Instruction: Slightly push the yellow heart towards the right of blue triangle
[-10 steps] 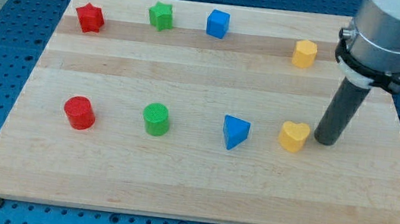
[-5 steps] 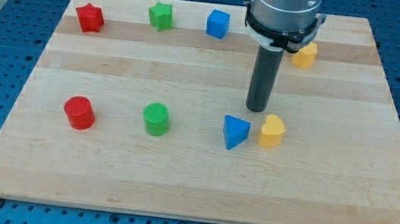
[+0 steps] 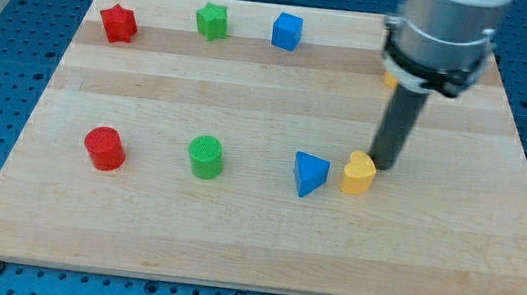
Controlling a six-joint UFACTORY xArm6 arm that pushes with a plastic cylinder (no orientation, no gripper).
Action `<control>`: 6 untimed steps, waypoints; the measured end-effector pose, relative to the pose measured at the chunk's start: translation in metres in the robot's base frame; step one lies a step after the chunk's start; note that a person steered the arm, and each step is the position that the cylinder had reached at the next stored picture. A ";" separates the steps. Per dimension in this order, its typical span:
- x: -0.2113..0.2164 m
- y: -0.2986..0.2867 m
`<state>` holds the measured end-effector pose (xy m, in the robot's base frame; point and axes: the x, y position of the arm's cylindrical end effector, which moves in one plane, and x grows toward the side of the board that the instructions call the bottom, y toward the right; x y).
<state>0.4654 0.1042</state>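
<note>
My tip (image 3: 381, 166), no pincer to clench, touches the yellow plastic heart (image 3: 358, 173) already beside the blue plastic triangle (image 3: 310, 174); next, withdraw.

— Where is my tip (image 3: 383, 167)?
— Just beside the yellow heart (image 3: 358, 173), at its upper right. The heart sits just right of the blue triangle (image 3: 310, 173) on the desk (image 3: 231, 244).
— And leftward?
— The green cylinder (image 3: 206, 157), then the red cylinder (image 3: 104, 148). Along the view's top: red star (image 3: 118, 23), green star (image 3: 212, 21), blue cube (image 3: 286, 31).
</note>
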 end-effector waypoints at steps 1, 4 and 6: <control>0.000 -0.009; -0.005 -0.127; -0.006 -0.118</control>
